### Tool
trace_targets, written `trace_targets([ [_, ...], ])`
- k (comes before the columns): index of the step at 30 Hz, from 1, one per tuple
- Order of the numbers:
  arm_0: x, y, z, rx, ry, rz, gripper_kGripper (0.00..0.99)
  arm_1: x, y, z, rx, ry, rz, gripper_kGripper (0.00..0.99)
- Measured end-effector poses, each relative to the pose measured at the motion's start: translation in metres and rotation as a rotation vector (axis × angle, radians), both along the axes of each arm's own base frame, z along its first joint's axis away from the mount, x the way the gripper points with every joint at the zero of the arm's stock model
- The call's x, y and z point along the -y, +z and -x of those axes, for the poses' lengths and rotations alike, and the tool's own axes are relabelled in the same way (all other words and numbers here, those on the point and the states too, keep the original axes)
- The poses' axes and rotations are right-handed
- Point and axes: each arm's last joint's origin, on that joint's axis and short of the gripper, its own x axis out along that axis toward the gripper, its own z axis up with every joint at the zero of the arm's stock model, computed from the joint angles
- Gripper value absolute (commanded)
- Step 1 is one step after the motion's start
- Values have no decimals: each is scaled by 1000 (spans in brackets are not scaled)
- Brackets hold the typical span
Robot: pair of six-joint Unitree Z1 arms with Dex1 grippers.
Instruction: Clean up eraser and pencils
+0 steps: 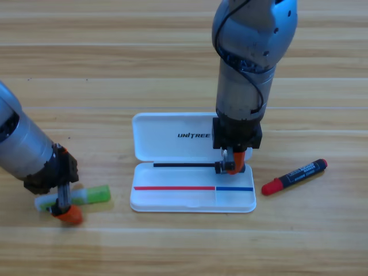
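your left gripper (63,204) is down at the bright green pencil with the pale whitish end (86,196), lying on the wooden surface (172,63) left of the open white plastic case (172,138). one orange finger (70,215) shows past the pencil's near side; i cannot tell whether the fingers grip it. your right gripper (233,164) points down into the case's right end, and i cannot tell how its fingers stand. i cannot make out the small dark eraser either, perhaps hidden by that gripper. the black pencil with red cap and red label (294,176) lies on the surface just right of the case, untouched.

the risk, i'd judge: the left grasp sits near the pale end, so the green pencil could tilt or slip when lifted. the right gripper could nudge the light case. only pale wood planks show, nothing of the room.
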Motion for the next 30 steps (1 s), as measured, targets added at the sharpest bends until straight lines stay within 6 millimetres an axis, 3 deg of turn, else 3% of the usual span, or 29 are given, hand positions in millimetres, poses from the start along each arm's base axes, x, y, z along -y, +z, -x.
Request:
trace_targets([
  [4, 0, 0, 0, 0, -2, -1, 888, 0, -5, 1, -27, -8, -1, 0],
  [18, 2, -1, -3, -8, -11, -11, 675, 4, -19, 11, -100, -22, 24, 0],
  [22, 2, -1, -3, -12, -26, -20, 655, 4, -19, 11, -105, -26, 21, 0],
  [24, 2, -1, -3, -13, -29, -22, 560, 3, -19, 12, -105, -26, 21, 0],
  [26, 2, -1, -2, -20, -31, -27, 537, 3, -19, 12, -105, -25, 21, 0],
  [29, 2, -1, -3, -26, -39, -34, 428, 3, -19, 13, -105, -24, 21, 0],
  [30, 2, 0, -3, -24, -44, -34, 393, 3, -19, 13, -105, -23, 21, 135],
])
